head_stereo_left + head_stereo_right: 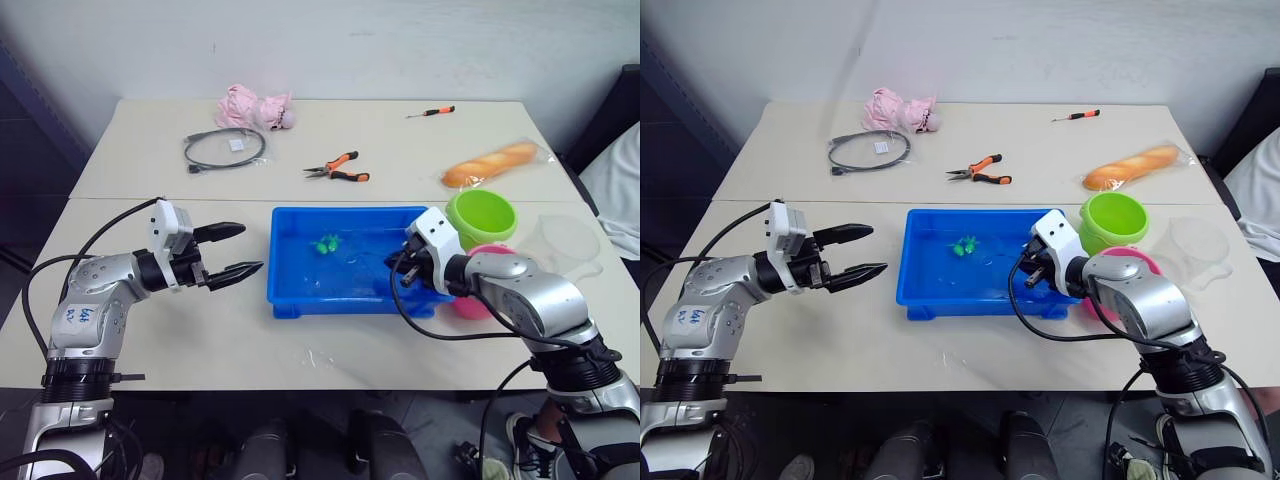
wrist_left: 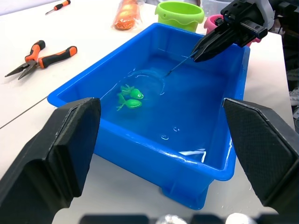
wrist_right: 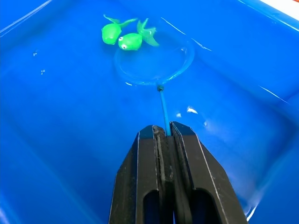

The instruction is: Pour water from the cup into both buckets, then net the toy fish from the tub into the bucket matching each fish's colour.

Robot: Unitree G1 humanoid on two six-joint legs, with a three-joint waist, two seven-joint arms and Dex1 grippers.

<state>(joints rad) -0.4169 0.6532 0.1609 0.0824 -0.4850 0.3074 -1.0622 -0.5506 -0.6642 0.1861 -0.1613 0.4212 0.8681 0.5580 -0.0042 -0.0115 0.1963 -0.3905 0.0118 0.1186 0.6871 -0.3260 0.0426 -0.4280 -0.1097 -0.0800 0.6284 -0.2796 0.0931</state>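
- Your right gripper is reaching over the right end of the blue tub, its two black fingers pressed together on the thin handle of the net.
- The net's hoop is lying down in the tub ahead of those fingertips, and its far rim is touching the two green toy fish, which are sitting side by side toward the tub's back left part.
- Your left gripper is hovering just off the tub's left wall with its fingers spread wide and nothing between them.
- The lime green bucket is standing just beyond the tub's right rear corner, and the pink bucket is sitting beside it, nearer you, partly hidden behind your right arm.
- The clear cup is resting to the right of both buckets.
- Farther back on the table you are seeing orange-handled pliers, a coiled black cable, a small screwdriver, a bagged bread loaf and a pink cloth toy.
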